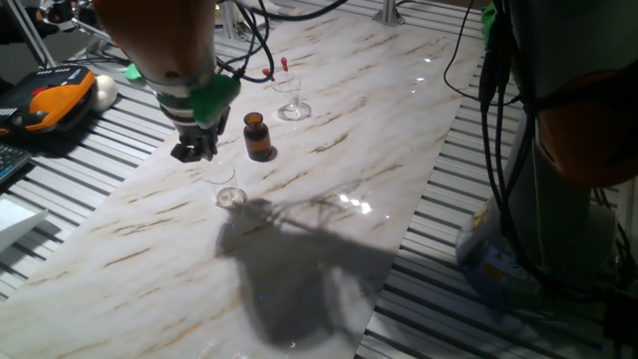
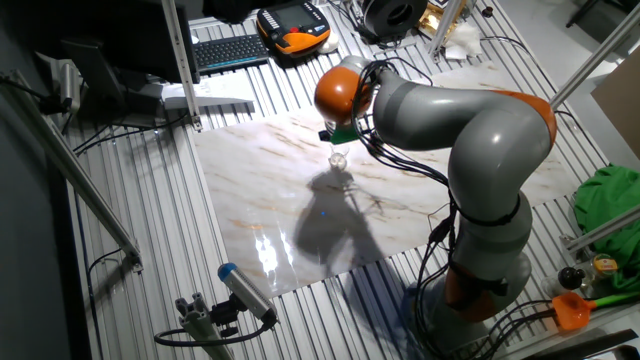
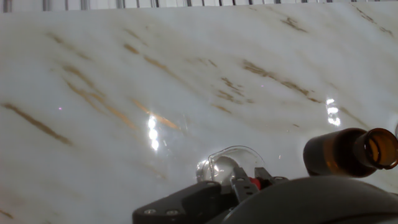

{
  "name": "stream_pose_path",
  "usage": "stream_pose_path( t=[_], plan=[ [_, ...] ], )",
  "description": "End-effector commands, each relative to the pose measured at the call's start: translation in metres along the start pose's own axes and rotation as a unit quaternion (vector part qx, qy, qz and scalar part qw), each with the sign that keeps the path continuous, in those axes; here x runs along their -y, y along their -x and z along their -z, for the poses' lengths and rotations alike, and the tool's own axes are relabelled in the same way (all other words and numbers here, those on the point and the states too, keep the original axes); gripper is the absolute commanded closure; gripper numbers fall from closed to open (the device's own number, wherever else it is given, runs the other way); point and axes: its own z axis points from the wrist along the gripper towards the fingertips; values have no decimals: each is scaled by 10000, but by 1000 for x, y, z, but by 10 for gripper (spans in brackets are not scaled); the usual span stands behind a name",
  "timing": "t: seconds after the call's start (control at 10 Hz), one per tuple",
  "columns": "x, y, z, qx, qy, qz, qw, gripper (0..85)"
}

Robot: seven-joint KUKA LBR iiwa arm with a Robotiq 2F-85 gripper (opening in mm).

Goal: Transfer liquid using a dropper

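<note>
Dropper (image 1: 282, 67) was in your hand (image 1: 195, 150) at this point. It was held over the small clear glass dish, red bulb up, long axis near vertical and leaning a little.

Your hand hung low over the counter, pointing down, just above a small clear glass dish (image 1: 230, 196). In the hand view that dish (image 3: 227, 167) sat right ahead of the finger hardware, and the open mouth of the amber bottle (image 3: 351, 151) showed off to the right. The fingers were nearly closed: the black finger block showed in one fixed view, though the tips were dark and small. The dropper was between them.

Key relation for the next move: the dropper was in the hand, above the small clear glass dish. Bottle stood between hand and the far stemmed glass, roughly on the line. My read: you already had the dropper by its bulb, over the dish. Risk was clipping the bottle or tipping the stemmed glass, since both looked light.
</note>
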Motion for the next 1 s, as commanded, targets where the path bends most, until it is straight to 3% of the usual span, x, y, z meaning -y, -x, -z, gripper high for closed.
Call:
stream_pose_path(
  t=[0.0,0.4,0.9],
  plan=[
    [0,-1,-3,28,-12,14,10000,680],
    [3,-7,-16,157,11,35,9999,680],
    [1,-11,-20,300,-91,43,9995,680]
  ],
)
